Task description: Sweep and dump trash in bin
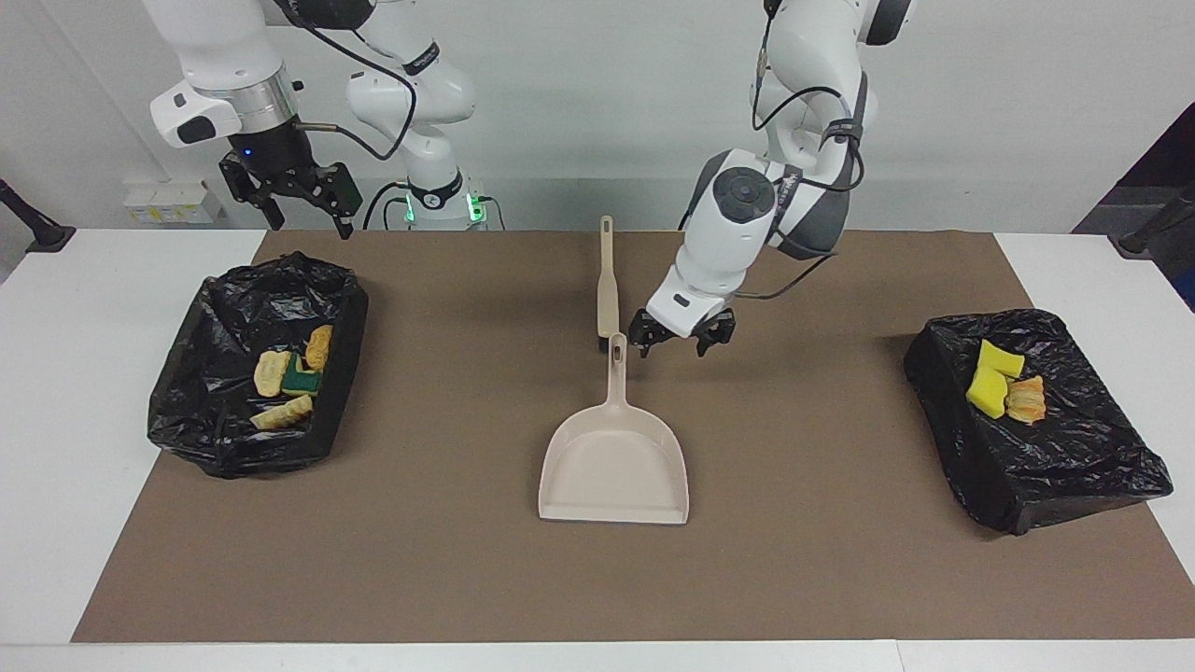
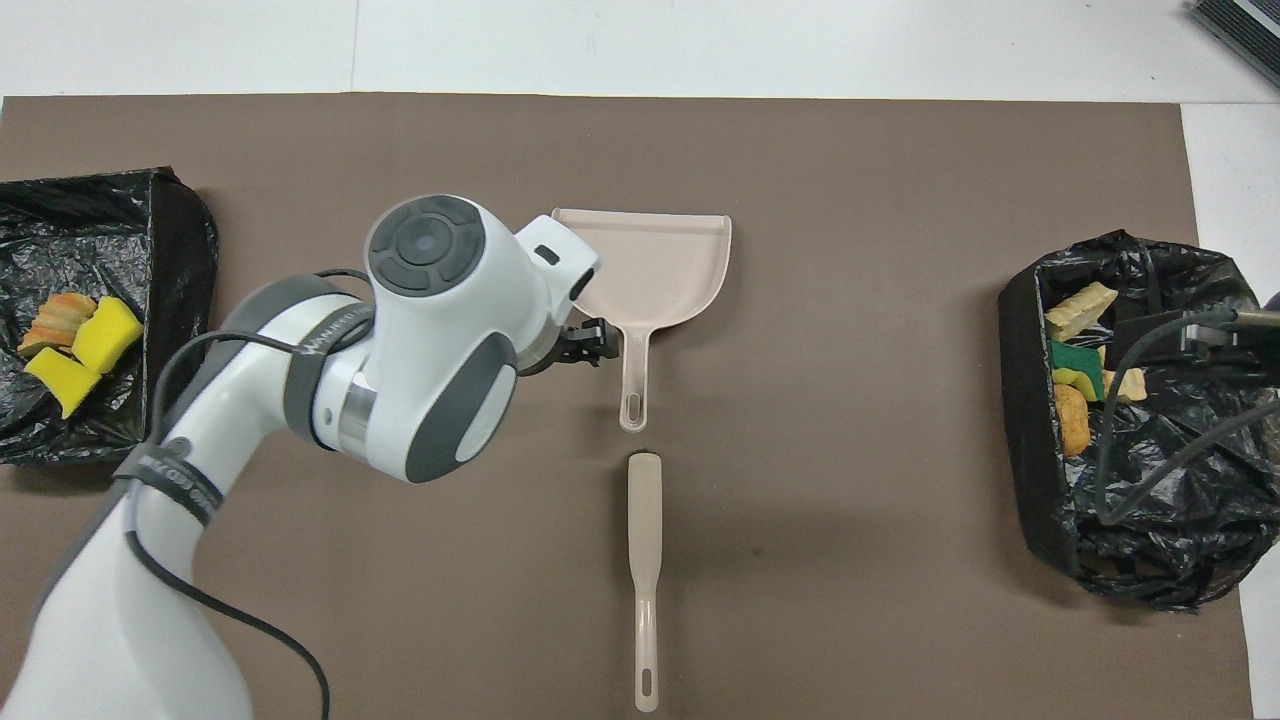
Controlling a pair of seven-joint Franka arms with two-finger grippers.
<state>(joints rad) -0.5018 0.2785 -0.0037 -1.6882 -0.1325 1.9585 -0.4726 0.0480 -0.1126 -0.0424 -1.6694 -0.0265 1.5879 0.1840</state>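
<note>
- Two bins lined with black bags sit at either end of the brown mat [image 1: 448, 579], and all the trash is already inside them.
- Bin at the right arm's end [image 1: 257, 364]: tan bread-like lumps [image 1: 272, 371] plus a green-and-yellow sponge piece [image 1: 302, 381], all lying in the bag.
- Bin at the left arm's end [image 1: 1036, 420]: two bright yellow sponge chunks [image 1: 991, 377] with an orange bread lump [image 1: 1026, 399] touching them.
- Beige dustpan [image 1: 614, 462] lies flat mid-mat, scoop pointing away from the robots, handle toward them. Nothing's in the scoop.
- Brush [image 1: 607, 285] lies in line with the dustpan handle, nearer to the robots; its bristle end sits just beside the handle tip, and I can't tell if they touch.
- Left gripper [image 1: 681, 343] hangs low over the mat just beside the dustpan handle, toward the left arm's end. Fingers are spread apart and it's got nothing in them, so the dustpan is let go.
- Right gripper [image 1: 310, 207] waits up in the air over its bin. Fingers spread, holding nothing.
</note>
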